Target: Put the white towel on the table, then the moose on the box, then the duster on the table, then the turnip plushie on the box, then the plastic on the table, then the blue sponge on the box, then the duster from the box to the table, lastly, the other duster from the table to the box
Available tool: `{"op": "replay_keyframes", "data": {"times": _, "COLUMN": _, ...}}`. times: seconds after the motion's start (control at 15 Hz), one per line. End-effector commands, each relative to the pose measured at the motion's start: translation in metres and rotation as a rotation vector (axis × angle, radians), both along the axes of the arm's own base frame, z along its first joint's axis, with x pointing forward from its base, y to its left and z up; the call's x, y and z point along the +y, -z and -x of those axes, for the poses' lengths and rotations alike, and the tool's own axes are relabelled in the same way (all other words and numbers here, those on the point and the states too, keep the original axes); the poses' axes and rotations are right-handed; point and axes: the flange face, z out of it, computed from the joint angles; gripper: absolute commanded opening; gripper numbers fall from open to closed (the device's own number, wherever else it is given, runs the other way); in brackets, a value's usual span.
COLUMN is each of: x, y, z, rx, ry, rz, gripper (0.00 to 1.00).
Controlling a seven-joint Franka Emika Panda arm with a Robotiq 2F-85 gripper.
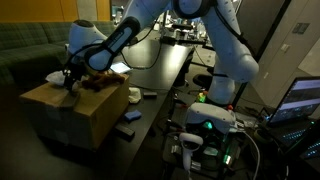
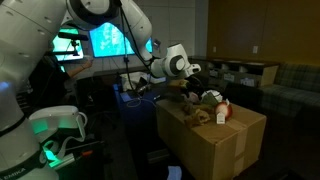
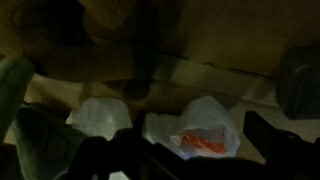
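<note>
My gripper (image 2: 194, 76) hangs above the far side of the box (image 2: 215, 148). Soft toys (image 2: 212, 100) clutter its top. The brown one is possibly the moose (image 2: 193, 116), too dim to confirm.

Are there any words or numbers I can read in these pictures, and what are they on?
No text can be read anywhere except "EMIKA" on the white robot arm.
Large brown cardboard box: plain sides, no print shows.
Glowing blue-green monitor screen: too blurred to read.
Lit laptop screen: too small to read.
White crumpled thing with an orange patch: too dark and blurred to tell.
</note>
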Motion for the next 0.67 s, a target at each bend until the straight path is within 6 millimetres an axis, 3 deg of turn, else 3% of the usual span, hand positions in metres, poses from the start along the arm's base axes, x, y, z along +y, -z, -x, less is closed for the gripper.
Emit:
{"op": "replay_keyframes", "data": {"times": 0.0, "x": -0.0014, "y": -0.0022, "z": -0.0098, "rx": -0.018, "ry": -0.01, "rz": -0.008, "gripper": 1.0}}
{"op": "replay_keyframes", "data": {"times": 0.13, "x": -0.0023, "y": -0.0038, "z": -0.0099, "rx": -0.016, "ry": -0.013, "rz": -0.011, "gripper": 0.96}}
{"op": "replay_keyframes", "data": {"times": 0.2, "x": -0.0023, "y": -0.0024, "z": -0.0104, "rx": -0.018, "ry": -0.014, "rz": -0.012, "gripper": 0.75}}
{"op": "replay_keyframes", "data": {"times": 0.33, "x": -0.0027, "y": -0.0033, "z": -0.0109, "rx": -0.017, "ry": -0.017, "rz": -0.017, "gripper": 0.71}}
{"op": "replay_keyframes", "data": {"times": 0.6, "x": -0.0036, "y": -0.0002, "z": -0.0129, "rx": -0.012, "ry": -0.021, "rz": -0.018, "gripper": 0.4}}
